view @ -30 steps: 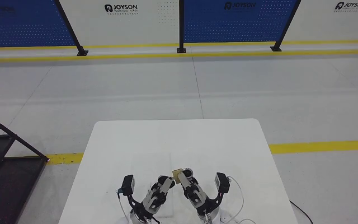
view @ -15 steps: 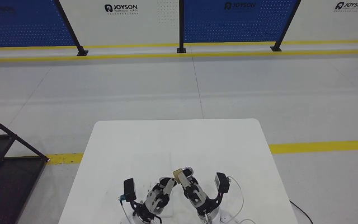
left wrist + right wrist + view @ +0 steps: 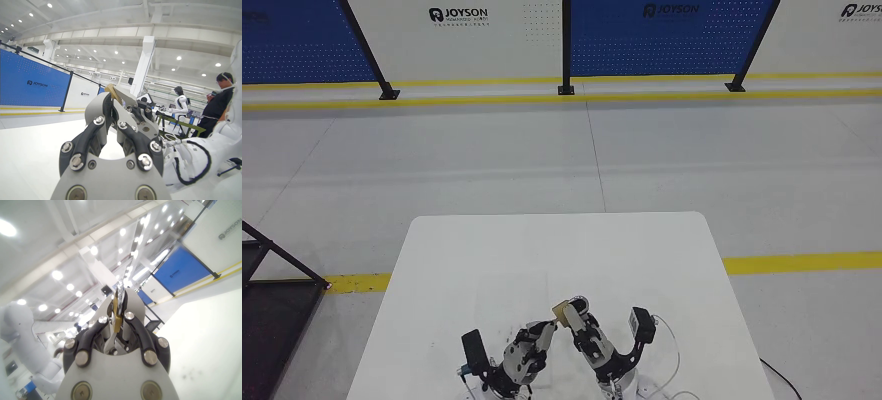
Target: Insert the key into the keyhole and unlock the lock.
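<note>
Two grippers meet low over the near edge of the white table (image 3: 542, 250), their tips almost touching, and the brass lock (image 3: 562, 313) sits between them, lifted off the surface.

The right gripper (image 3: 572, 320) has the lock. In its own wrist view the right gripper (image 3: 121, 300) has its jaws clamped on the flat sides of the brass body (image 3: 116, 323), which stands edge-on between the two fingers. The silver shackle (image 3: 120, 292) pokes out past the fingertips, pointing away from the wrist.

The left gripper (image 3: 542, 328) comes in from the other side, angled toward the lock. Seen from its own wrist, the left gripper (image 3: 112, 102) has its jaws drawn close together with only a thin slit left between the dark pads (image 3: 107, 106). Whether the key lies in that slit cannot be made out (the fingers hide whatever is there). Just beyond those fingertips a corner of the lock (image 3: 110, 89) shows as a small brass block, very near the left fingertips; contact between them cannot be judged. The keyhole itself is too small to see from above and is turned out of sight in both wrist views.

Both arms are tilted upward from the table's near edge, so each wrist camera looks toward the hall ceiling.
</note>
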